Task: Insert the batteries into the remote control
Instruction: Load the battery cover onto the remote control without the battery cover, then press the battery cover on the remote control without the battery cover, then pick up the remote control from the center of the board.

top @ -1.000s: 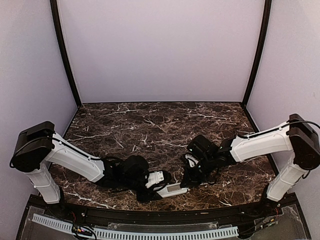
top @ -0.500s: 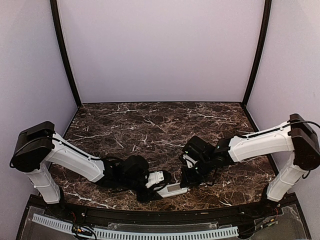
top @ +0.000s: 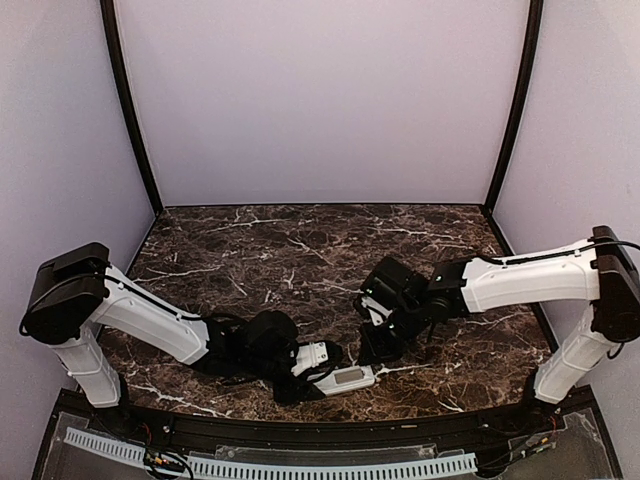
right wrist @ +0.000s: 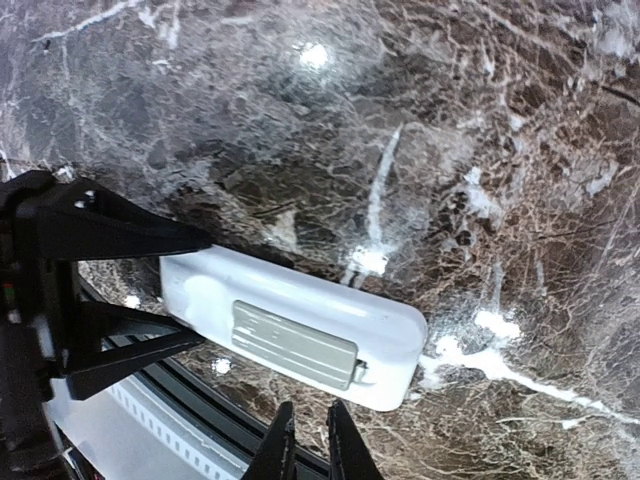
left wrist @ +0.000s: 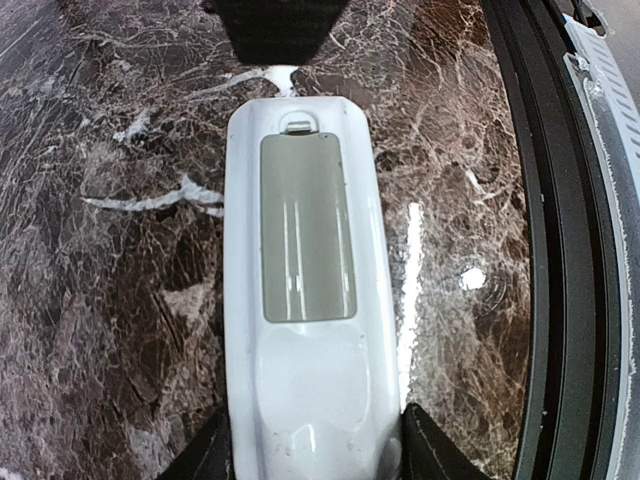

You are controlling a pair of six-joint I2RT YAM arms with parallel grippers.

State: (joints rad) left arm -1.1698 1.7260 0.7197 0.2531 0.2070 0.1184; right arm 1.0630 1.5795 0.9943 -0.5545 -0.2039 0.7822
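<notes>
Left gripper (left wrist: 315,455) clamps one end of the slim white plastic remote control (left wrist: 310,390) (back up, grey cover (left wrist: 305,230) seated), long axis pointing right along the marble table (top: 300,250) near its front edge. Right gripper (right wrist: 311,445): fingers barely parted, empty.

The top camera sits high at the near edge and looks down and forward over the whole table (top: 300,250). The remote control (top: 345,378) lies at 6 o'clock in its view. The left wrist camera hovers close above the remote control, sighting along it toward 12 o'clock. The right wrist camera looks down from farther off and sees it stretch from 9 toward 4 o'clock. All three views share it.
</notes>
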